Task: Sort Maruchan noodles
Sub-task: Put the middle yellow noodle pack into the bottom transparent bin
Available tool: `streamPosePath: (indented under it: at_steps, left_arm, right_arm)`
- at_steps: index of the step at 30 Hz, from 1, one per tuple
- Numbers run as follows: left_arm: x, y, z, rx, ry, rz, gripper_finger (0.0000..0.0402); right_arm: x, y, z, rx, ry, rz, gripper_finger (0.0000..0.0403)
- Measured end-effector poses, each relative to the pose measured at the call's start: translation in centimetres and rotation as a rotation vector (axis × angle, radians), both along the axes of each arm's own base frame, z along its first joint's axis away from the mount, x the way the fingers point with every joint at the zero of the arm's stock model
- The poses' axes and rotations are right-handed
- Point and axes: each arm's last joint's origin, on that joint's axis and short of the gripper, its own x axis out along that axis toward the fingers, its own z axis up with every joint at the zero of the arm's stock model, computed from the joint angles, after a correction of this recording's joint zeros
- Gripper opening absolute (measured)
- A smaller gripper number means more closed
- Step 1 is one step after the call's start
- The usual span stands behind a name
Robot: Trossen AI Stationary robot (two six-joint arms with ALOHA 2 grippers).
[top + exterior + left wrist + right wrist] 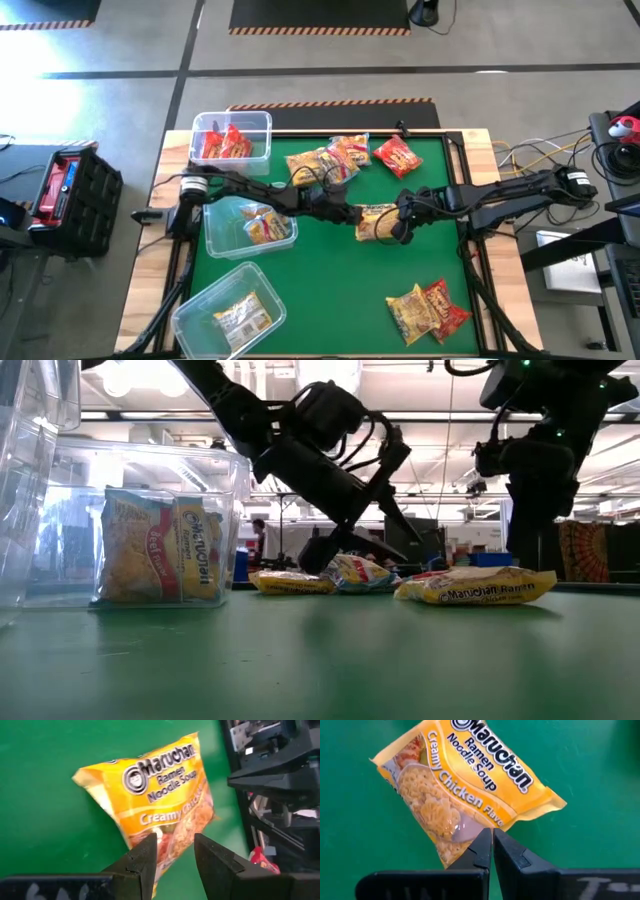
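We see a yellow shiny plastic Maruchan creamy chicken noodle packet (376,222) lying flat on the green table mat (340,290), near the middle. Both arms meet at it. The left gripper (175,855) sits at one short end of the packet w/ its two dark fingers apart, and the packet's edge shows in the gap; we think the fingers may not be pinching it yet, but the view is too close to be sure. The right gripper (492,845) is at the other end, fingers pressed together, tips above the packet's edge & holding nothing.

More red and yellow packets (340,158) lie in a bunch near the far edge of the mat. Two more packets (428,310) sit by the near right corner. Three clear plastic bins (232,138) line the left side, each w/ packets inside. Bare green mat lies open in front of the arms.
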Motion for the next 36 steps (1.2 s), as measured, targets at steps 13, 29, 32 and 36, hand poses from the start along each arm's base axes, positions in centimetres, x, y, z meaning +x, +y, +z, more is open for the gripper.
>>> streamPosePath:
  at_steps: [13, 29, 32, 36]
  left_arm:
    - [0.2, -0.1, -2.5, -0.037, 0.057, 0.023, 0.0113]
    - [1.0, -0.9, -1.2, -0.072, -0.067, -0.098, 0.0113]
    - [1.1, -0.8, -1.3, -0.068, -0.064, -0.089, 0.0113]
    - [1.0, -0.6, -1.5, -0.053, -0.036, -0.053, 0.0113]
  right_arm:
    - [0.7, -0.1, -0.9, -0.008, 0.024, -0.003, 0.0009]
    - [0.5, -0.1, -2.5, -0.03, 0.077, -0.007, 0.0009]
    - [0.6, -0.1, -2.8, -0.031, 0.08, -0.007, 0.0009]
    - [0.7, -0.1, -2.9, -0.033, 0.07, -0.002, 0.0009]
